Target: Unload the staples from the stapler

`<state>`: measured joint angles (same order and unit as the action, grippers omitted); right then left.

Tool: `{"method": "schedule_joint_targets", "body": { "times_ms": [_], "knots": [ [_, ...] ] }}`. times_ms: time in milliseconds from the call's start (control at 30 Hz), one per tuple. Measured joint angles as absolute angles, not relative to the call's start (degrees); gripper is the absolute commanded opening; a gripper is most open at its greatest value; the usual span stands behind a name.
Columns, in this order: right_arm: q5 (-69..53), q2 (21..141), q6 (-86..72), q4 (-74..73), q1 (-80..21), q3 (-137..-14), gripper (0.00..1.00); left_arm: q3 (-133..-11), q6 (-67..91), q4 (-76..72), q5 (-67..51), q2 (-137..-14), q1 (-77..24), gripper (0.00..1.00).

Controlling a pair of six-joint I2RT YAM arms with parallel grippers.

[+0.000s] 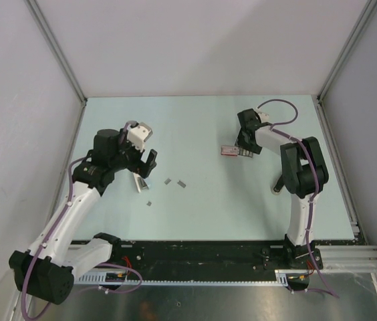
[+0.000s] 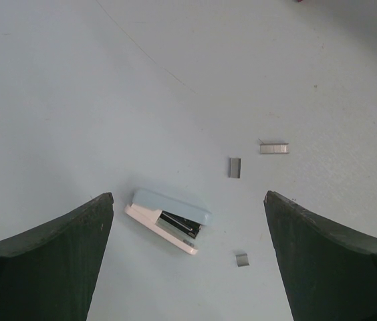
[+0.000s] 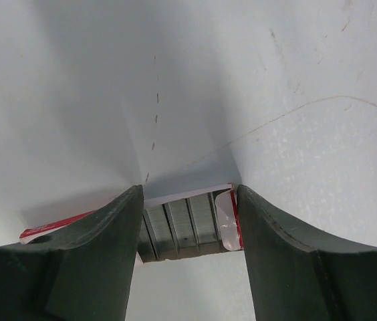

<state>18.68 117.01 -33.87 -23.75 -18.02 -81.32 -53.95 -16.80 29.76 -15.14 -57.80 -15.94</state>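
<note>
The stapler is small, with a pale blue top and a cream base. It lies on the table with its top lifted, showing a dark channel. My left gripper hangs open above it, one finger on each side, touching nothing. In the top view the stapler sits just below that gripper. Three short silver strips of staples lie loose to its right. My right gripper stands open, low over the end of a red box filled with grey rows of staples.
The red staple box lies at the middle right of the pale table, under the right gripper. Loose staple strips lie between the arms. Grey walls close in the back and both sides.
</note>
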Motion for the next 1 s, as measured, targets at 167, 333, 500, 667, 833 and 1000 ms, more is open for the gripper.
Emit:
{"method": "schedule_joint_targets", "body": {
  "times_ms": [167, 333, 500, 667, 833, 1000],
  "knots": [
    [19.27, 116.79, -34.61, -24.88, -19.14, -81.12, 0.60, -52.90, -16.99, 29.82, -15.11, -56.66, -15.94, 1.00],
    [20.21, 116.20, -35.64, -25.85, -21.06, -80.38, 0.60, -52.18, -17.04, 29.95, -14.76, -56.03, -15.94, 0.99],
    [20.56, 114.48, -37.93, -27.57, -25.36, -78.28, 0.58, -52.05, -17.08, 30.02, -14.72, -55.70, -15.94, 1.00],
    [20.56, 111.74, -41.34, -28.69, -30.61, -74.76, 0.58, -51.42, -17.15, 30.02, -14.74, -55.16, -15.94, 1.00],
    [20.27, 108.22, -45.82, -29.39, -34.81, -70.28, 0.59, -50.63, -17.65, 30.15, -14.74, -54.33, -15.92, 0.99],
    [20.08, 105.16, -50.54, -30.61, -38.46, -66.74, 0.59, -50.33, -18.20, 30.17, -14.76, -53.58, -15.94, 0.99]
  ]
}}
